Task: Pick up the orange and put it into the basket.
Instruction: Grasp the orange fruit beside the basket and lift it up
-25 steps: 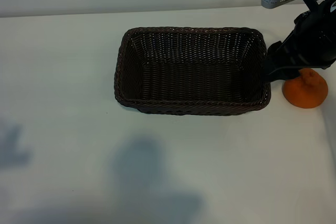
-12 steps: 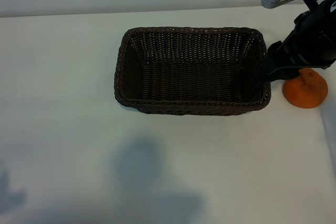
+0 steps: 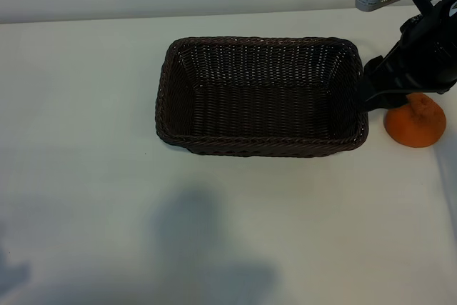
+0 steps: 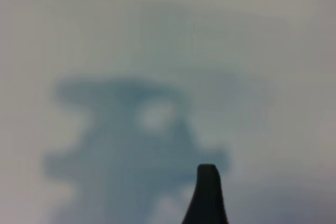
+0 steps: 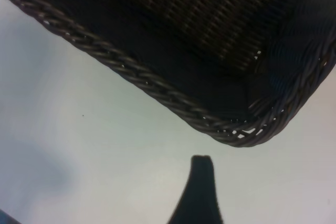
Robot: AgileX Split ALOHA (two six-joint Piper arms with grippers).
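**Orange beside the basket, my right end effector over it**

While the basket (image 3: pixel 260 96) sits near the middle of the white worktop (image 3: pixel 86 105), the orange (image 3: pixel 415 123) rests on the worktop just outside the basket's right end, not inside it. The dark brown wicker holds nothing I can see (its woven floor and braided rim show plainly from outside).

My right end effector (image 3: pixel 389 94) hangs at the right edge of the exterior view, between the basket's right wall and the orange, its black body covering the top of the fruit. Its jaws stand wide and grip nothing; I cannot tell whether any part of it touches the orange. From my right wrist, one dark fingertip (image 5: pixel 201 167) shows above bare worktop, with the basket's braided corner just beyond it.

My left end effector is out of the exterior view. From its wrist, a single dark fingertip (image 4: pixel 207 174) shows over bare worktop and a blurred shadow (image 4: pixel 136 145); those jaws are also spread wide, with nothing between them.
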